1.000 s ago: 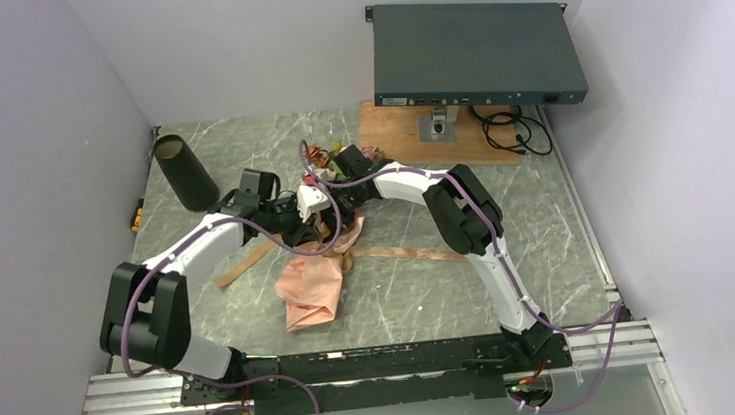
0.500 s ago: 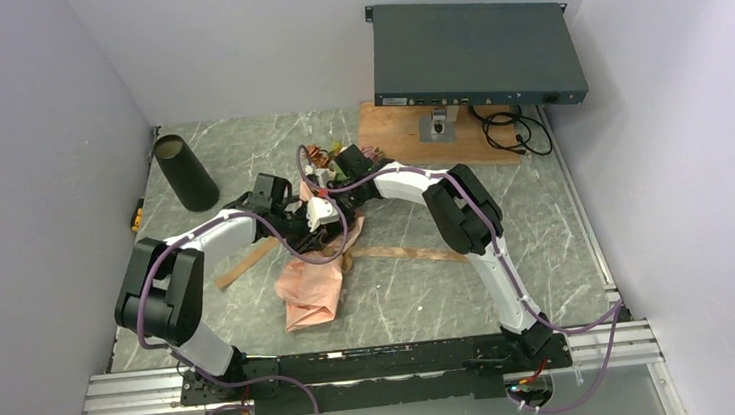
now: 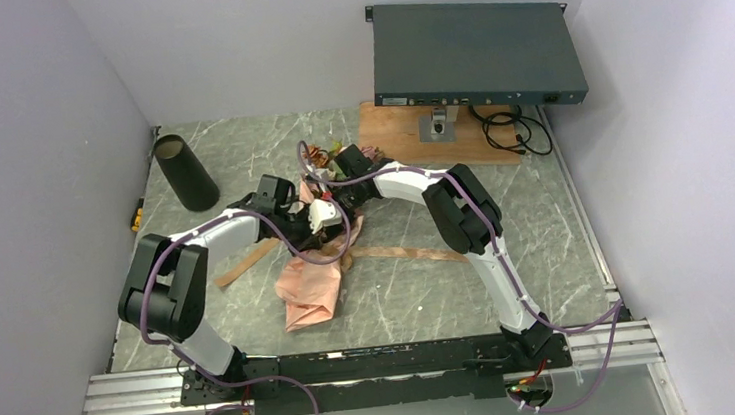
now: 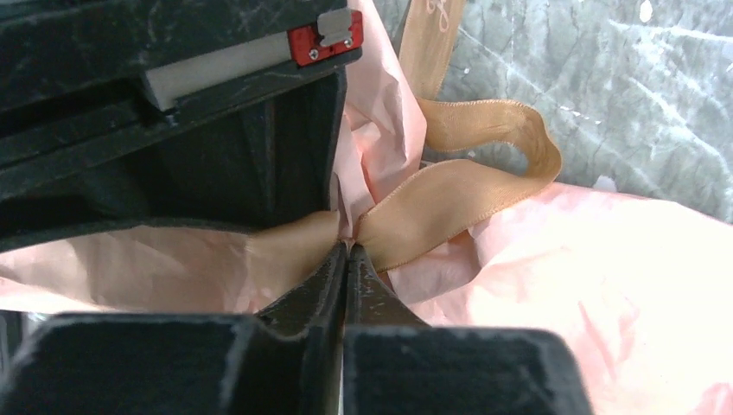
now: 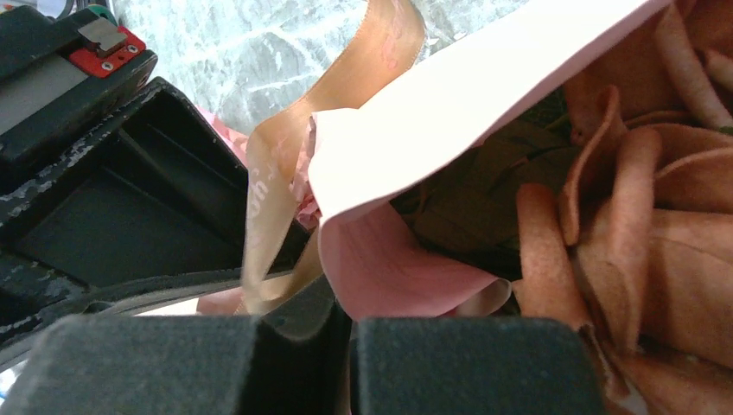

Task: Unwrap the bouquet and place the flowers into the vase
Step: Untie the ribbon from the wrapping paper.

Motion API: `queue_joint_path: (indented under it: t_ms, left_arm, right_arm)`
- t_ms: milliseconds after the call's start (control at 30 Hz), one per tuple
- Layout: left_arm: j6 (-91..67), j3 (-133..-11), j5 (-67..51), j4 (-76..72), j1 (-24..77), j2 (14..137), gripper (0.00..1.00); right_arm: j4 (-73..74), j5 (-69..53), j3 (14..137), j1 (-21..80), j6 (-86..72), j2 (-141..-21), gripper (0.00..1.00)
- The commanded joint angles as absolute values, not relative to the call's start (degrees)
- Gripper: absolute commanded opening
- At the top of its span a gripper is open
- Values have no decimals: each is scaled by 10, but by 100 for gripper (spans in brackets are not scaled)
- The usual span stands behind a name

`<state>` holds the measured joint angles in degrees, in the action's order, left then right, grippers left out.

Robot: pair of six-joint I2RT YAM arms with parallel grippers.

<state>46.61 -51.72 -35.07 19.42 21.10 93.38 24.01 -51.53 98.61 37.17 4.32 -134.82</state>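
Unwrapping is in hand: the left gripper [image 4: 347,251] is pinched shut on the tan ribbon [image 4: 449,194] at its knot, and the right gripper [image 5: 346,304] is clamped on the pink paper [image 5: 393,264] beside the flowers [image 5: 640,173]. Next, the knot probably needs pulling apart. The bouquet [image 3: 312,285] lies mid bench [image 3: 431,292]. The vase [image 3: 186,171], at ten o'clock from it, shows no flowers.

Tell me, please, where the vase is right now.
In the top view, the vase stands near the far-left corner of the table, close to the left wall, apart from and left of the bouquet at the centre.
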Motion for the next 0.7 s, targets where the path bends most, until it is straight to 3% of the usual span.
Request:
queue_joint_path:
  t_ms: [0, 667]
  left_arm:
    - [431, -535, -335, 217, 205, 929, 0]
    - [58, -554, -360, 114, 109, 871, 0]
  right_arm:
    - [303, -376, 960, 355, 102, -1399, 0]
    - [299, -362, 937, 353, 121, -1393, 0]
